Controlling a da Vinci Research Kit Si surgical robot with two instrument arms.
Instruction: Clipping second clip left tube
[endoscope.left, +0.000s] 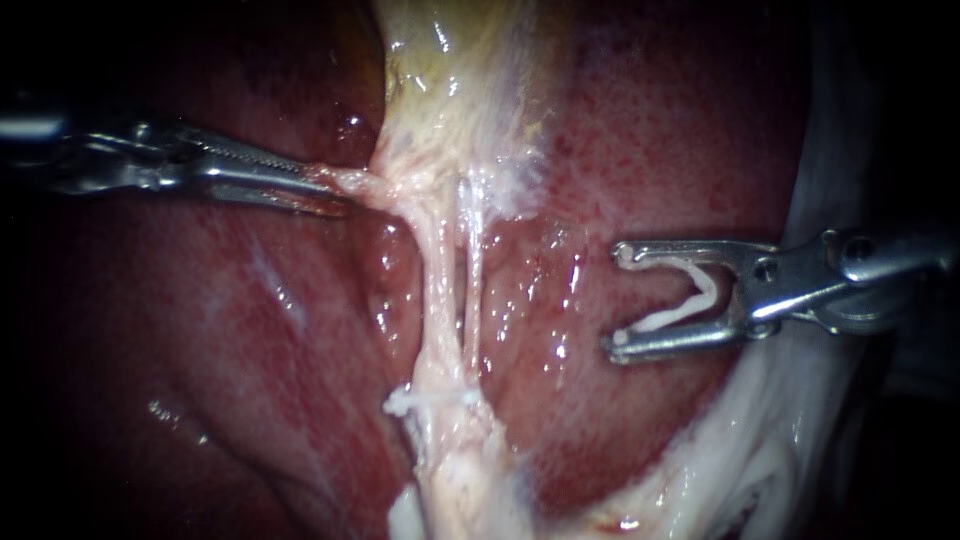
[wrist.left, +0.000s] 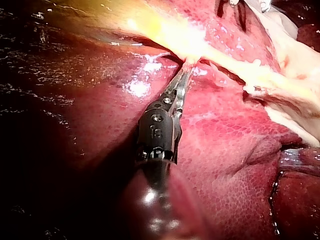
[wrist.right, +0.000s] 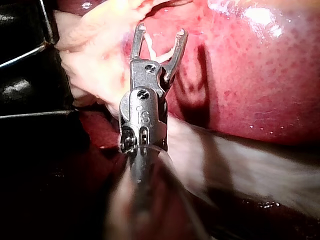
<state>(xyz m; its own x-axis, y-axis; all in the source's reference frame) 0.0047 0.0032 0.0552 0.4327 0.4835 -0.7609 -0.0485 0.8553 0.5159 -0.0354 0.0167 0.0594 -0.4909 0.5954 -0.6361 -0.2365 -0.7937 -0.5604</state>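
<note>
Not yet placed: the right instrument's end effector (endoscope.left: 618, 297) is gripping an open white clip (endoscope.left: 665, 320), well apart from the pale left tube (endoscope.left: 437, 300); the left instrument (endoscope.left: 330, 190) is clamping pale tissue (endoscope.left: 370, 185).

Our left instrument (endoscope.left: 335, 190) comes in over the liver (endoscope.left: 650, 130), its jaws closed on a pale tissue strand (endoscope.left: 365, 185) just beside the left tube (endoscope.left: 435, 290); the right tube (endoscope.left: 474, 265) runs alongside; a white clip (endoscope.left: 432, 400) crosses them lower down; our right instrument (endoscope.left: 618, 297), well apart from both tubes, grips an open clip (endoscope.left: 690, 300) between wide-set jaws.
</note>
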